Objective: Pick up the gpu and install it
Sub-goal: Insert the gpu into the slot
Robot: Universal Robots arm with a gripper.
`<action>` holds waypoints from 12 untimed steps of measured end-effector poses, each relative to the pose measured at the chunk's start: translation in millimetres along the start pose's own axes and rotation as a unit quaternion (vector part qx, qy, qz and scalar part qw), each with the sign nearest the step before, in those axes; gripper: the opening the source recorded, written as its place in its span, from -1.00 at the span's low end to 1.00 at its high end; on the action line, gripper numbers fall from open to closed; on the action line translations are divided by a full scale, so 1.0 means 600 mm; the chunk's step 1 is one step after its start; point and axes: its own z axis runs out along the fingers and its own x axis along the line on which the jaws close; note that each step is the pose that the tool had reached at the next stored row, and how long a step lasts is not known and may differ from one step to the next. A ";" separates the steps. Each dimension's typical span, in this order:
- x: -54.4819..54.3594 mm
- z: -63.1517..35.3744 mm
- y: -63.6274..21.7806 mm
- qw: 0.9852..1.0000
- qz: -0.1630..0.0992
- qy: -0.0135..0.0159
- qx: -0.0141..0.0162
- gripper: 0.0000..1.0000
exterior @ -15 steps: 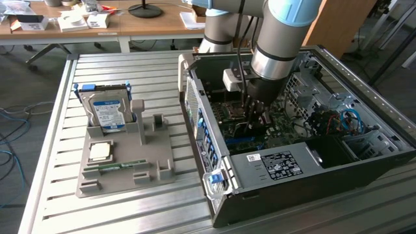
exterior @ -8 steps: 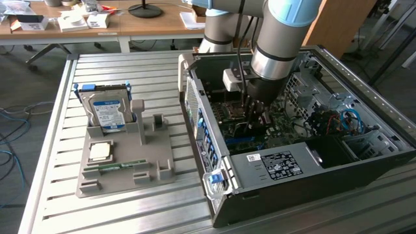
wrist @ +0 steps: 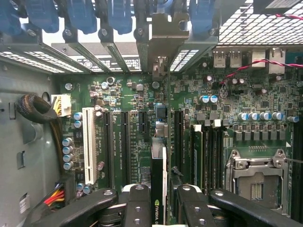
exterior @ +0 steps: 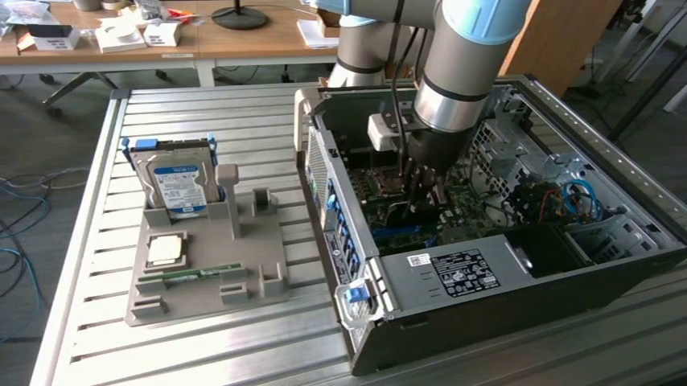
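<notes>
My gripper (wrist: 158, 201) is shut on the gpu (wrist: 158, 165), a thin card seen edge-on with a green logo between the two black fingers (wrist: 137, 205). The card stands upright over the green motherboard (wrist: 128, 94), running between the long black expansion slots. Its pale metal bracket (wrist: 163, 38) lies against the rear slot openings of the case. Whether its edge sits in a slot is hidden. In the exterior view the gripper (exterior: 424, 189) reaches straight down into the open computer case (exterior: 462, 273).
A grey fixture tray (exterior: 204, 265) beside the case holds a hard drive (exterior: 177, 181), a processor chip (exterior: 166, 249) and a memory strip (exterior: 193, 275). Near the card are a white slot (wrist: 88, 142), a processor socket (wrist: 255, 179) and blue plastic clips (exterior: 574, 197).
</notes>
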 end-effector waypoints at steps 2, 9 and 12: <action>0.000 0.001 0.000 1.000 -0.001 0.000 0.000 -0.48; 0.000 0.001 0.000 1.000 -0.009 0.000 0.000 -0.48; 0.000 0.001 0.000 1.000 -0.010 0.000 0.000 -0.48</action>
